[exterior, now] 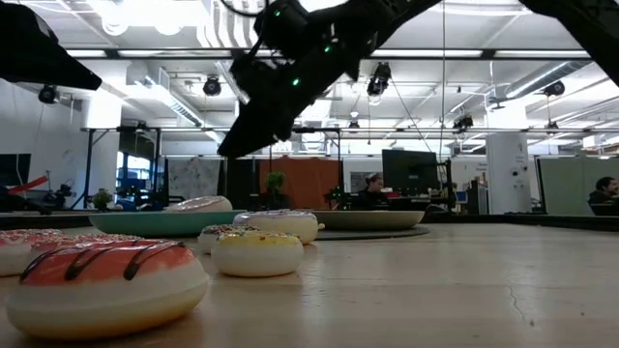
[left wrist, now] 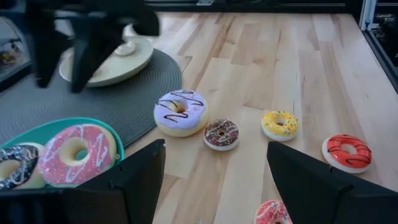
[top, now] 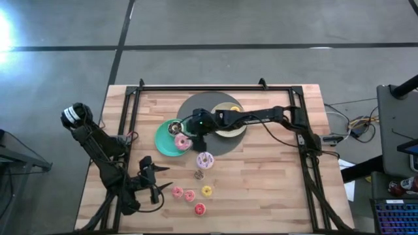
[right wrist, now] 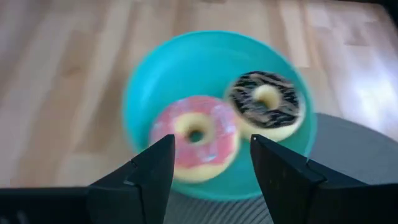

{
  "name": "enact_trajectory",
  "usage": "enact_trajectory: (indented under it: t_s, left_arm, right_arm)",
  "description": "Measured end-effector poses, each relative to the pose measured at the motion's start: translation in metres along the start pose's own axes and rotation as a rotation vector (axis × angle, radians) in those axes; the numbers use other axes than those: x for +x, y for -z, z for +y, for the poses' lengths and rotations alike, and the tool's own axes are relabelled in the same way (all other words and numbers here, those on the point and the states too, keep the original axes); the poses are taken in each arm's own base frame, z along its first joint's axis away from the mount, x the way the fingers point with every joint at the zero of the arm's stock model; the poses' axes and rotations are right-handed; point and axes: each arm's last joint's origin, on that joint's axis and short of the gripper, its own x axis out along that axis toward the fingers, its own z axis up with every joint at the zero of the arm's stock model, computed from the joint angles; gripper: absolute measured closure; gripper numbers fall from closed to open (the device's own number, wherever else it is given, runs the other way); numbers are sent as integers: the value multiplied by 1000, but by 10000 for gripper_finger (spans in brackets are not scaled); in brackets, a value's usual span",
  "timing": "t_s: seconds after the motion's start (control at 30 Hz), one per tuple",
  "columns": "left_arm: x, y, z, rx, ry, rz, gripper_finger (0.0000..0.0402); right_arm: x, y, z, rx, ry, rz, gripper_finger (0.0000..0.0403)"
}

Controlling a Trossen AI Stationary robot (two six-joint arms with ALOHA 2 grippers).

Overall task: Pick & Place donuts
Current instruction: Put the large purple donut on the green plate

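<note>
Reaching over the wooden table (top: 261, 183), right arm crosses the grey mat (top: 225, 145); right gripper (right wrist: 211, 163) hangs above the teal plate (right wrist: 149, 93), fingers parted, holding nothing. Teal plate carries a pink donut (right wrist: 198, 143) and a brown-iced donut (right wrist: 267, 106). Left gripper (left wrist: 214, 171) waits near the table's front left, jaws spread wide, empty. White-lilac donut (left wrist: 180, 112) lies at the mat's edge; tiny brown (left wrist: 221, 133), yellow (left wrist: 279, 124) and red (left wrist: 346, 152) donuts lie on bare wood nearby. No readable writing.
</note>
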Motion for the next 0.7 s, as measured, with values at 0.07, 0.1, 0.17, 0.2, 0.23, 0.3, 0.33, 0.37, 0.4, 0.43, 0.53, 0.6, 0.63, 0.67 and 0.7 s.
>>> enact_trajectory:
  t_s: [0.07, 0.1, 0.17, 0.2, 0.23, 0.3, 0.33, 0.37, 0.4, 0.43, 0.53, 0.6, 0.63, 0.67, 0.7]
  left_arm:
    - [1, -1, 1, 10, -7, -2, 145]
    - [3, -1, 1, 12, -13, -2, 145]
    - [6, -2, 3, 21, -27, -1, 145]
    - [7, -3, 3, 27, -34, -1, 145]
    - [9, -4, 5, 32, -42, 2, 145]
    - [14, -5, 6, 45, -54, 12, 145]
    - [16, -6, 7, 54, -59, 15, 145]
    - [18, -7, 8, 61, -62, 19, 145]
    - [21, -9, 8, 64, -59, 29, 145]
    - [24, -10, 9, 71, -60, 36, 145]
    - [35, -16, 11, 82, -35, 60, 145]
    - [44, -21, 12, 93, -5, 77, 145]
    - [48, -24, 14, 100, 10, 85, 145]
    - [53, -27, 15, 108, 24, 91, 145]
    - [57, -30, 17, 121, 37, 98, 145]
  right_arm:
    - [-11, 1, 6, -5, -49, -2, 199]
    - [-18, 2, 10, -9, -64, -5, 199]
    - [-32, 5, 18, -20, -77, -11, 199]
    - [-40, 7, 22, -25, -81, -21, 199]
    - [-47, 11, 25, -30, -86, -34, 199]
    - [-62, 18, 32, -33, -91, -75, 199]
    - [-69, 23, 34, -31, -93, -97, 199]
    - [-77, 28, 37, -30, -94, -117, 199]
    - [-85, 33, 40, -30, -97, -138, 199]
    - [-93, 39, 42, -27, -100, -164, 199]
    - [-116, 58, 48, -8, -105, -228, 199]
    - [-128, 72, 53, 0, -114, -257, 199]
    - [-134, 79, 56, 5, -121, -272, 199]
    - [-139, 86, 59, 9, -128, -288, 199]
    - [-144, 93, 62, 10, -135, -308, 199]
